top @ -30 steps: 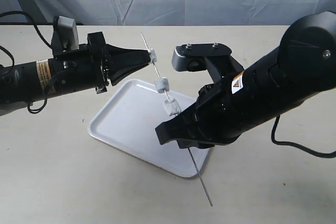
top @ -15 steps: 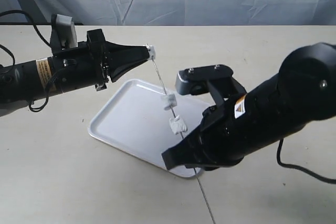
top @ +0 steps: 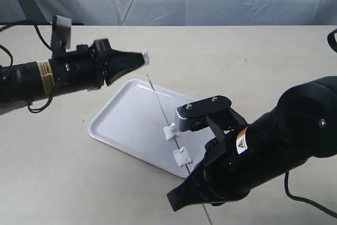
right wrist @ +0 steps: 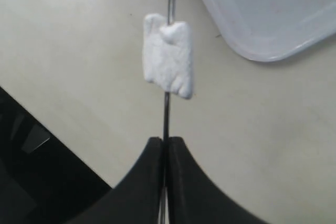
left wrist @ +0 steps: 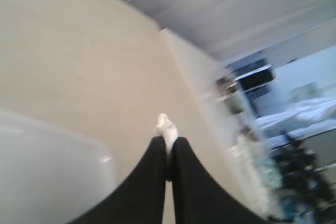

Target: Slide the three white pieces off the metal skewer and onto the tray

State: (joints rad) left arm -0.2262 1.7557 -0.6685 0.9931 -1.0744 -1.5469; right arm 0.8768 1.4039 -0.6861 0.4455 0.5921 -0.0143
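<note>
The tray (top: 126, 125) sits mid-counter (top: 237, 56). My right gripper (right wrist: 164, 142) is clamped on the metal skewer (top: 158, 98), which slants over the tray's right-hand rim with two white pieces (top: 170, 131) threaded on it. My left gripper (left wrist: 168, 142) pinches the third white piece (left wrist: 166, 128) beyond the tray's far corner, apart from the skewer's tip.

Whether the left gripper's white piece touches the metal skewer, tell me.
Apart. The exterior view shows table between the white piece pinched in the left gripper and the metal skewer.
</note>
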